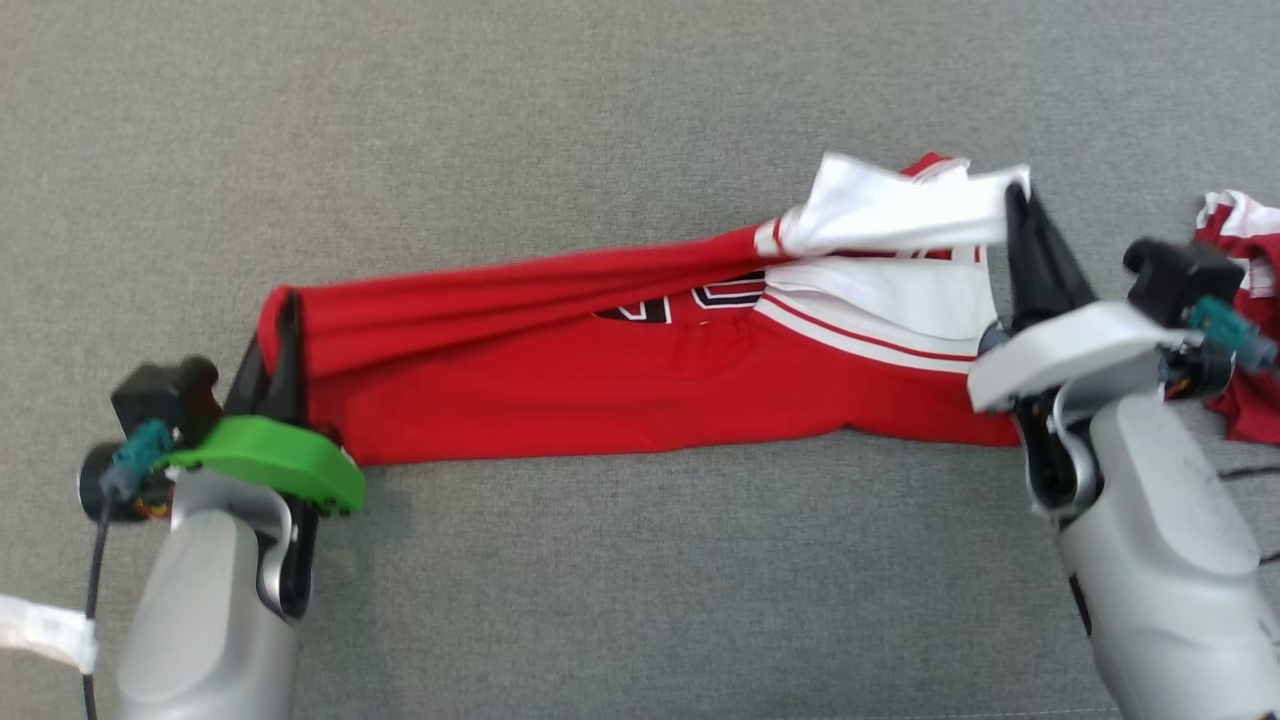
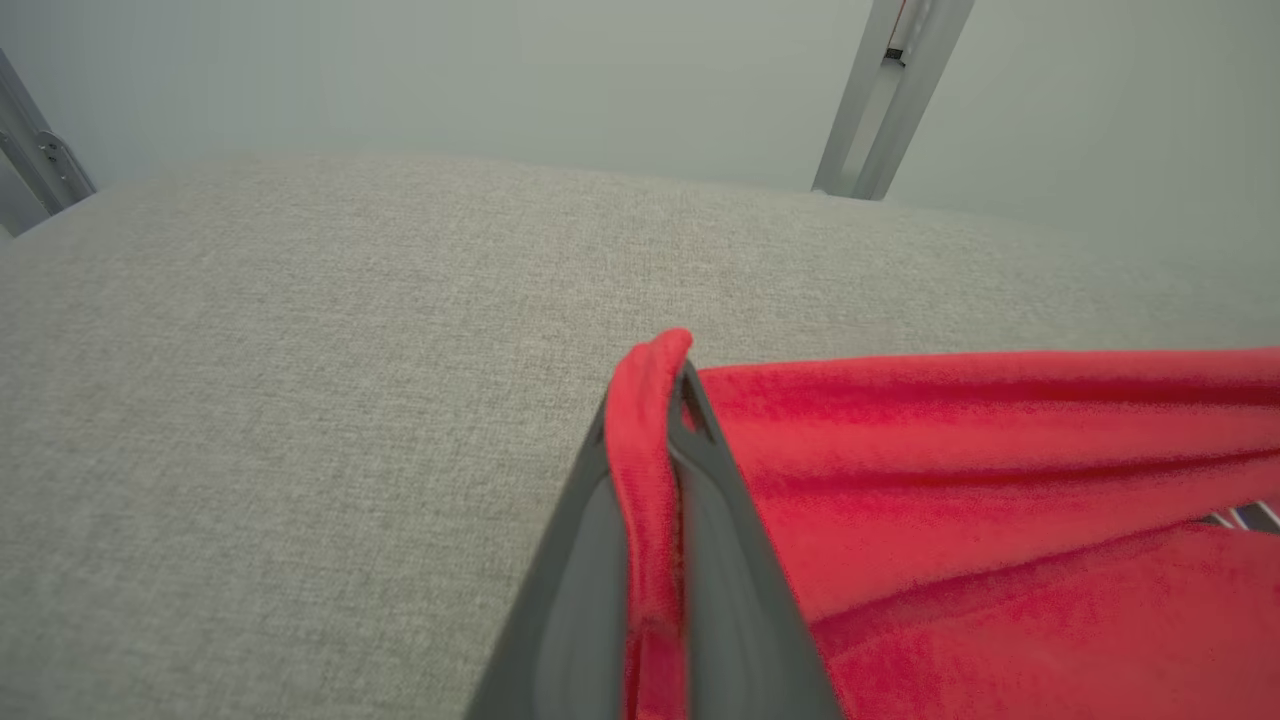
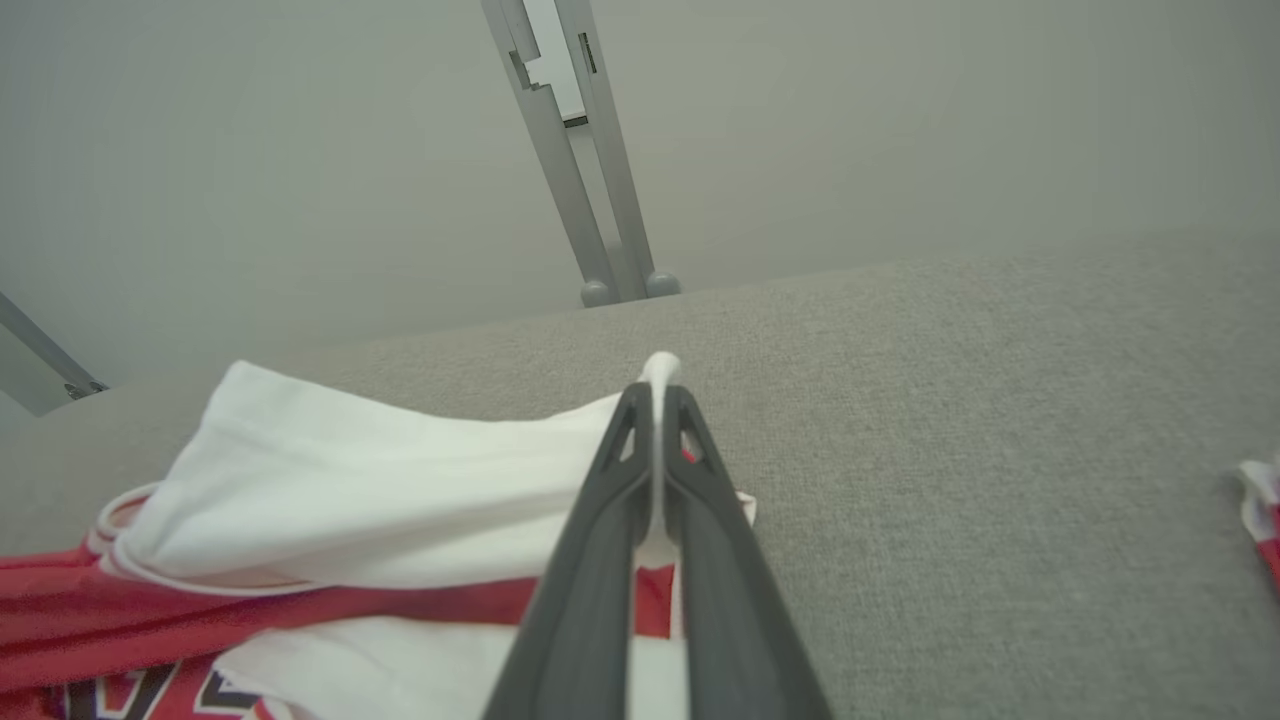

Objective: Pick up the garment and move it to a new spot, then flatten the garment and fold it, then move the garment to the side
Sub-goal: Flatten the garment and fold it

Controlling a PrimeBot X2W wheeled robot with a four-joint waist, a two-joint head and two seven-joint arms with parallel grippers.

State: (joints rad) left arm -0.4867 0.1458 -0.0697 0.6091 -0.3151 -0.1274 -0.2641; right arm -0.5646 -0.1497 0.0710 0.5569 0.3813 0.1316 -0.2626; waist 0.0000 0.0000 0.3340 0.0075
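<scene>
Left gripper [image 2: 648, 400]: lower left of head view, green-capped wrist. Fingers closed tight on the red end of the jersey [image 1: 600, 400], cloth pinched between them and folded over the tips.

Right gripper [image 3: 657, 392]: lower right, white-capped wrist. Fingers clamped on a white edge at the jersey's opposite end.

Jersey: red, with white panels, striped trim and dark lettering partly hidden in folds. It is stretched between both grippers, upper layer raised and taut, lower layer lying on the grey fabric surface [image 1: 620, 600].

Second red-and-white garment [image 1: 1245, 250]: right edge, beyond the right wrist.

Metal frame post [image 3: 580, 170]: at the surface's far edge.
</scene>
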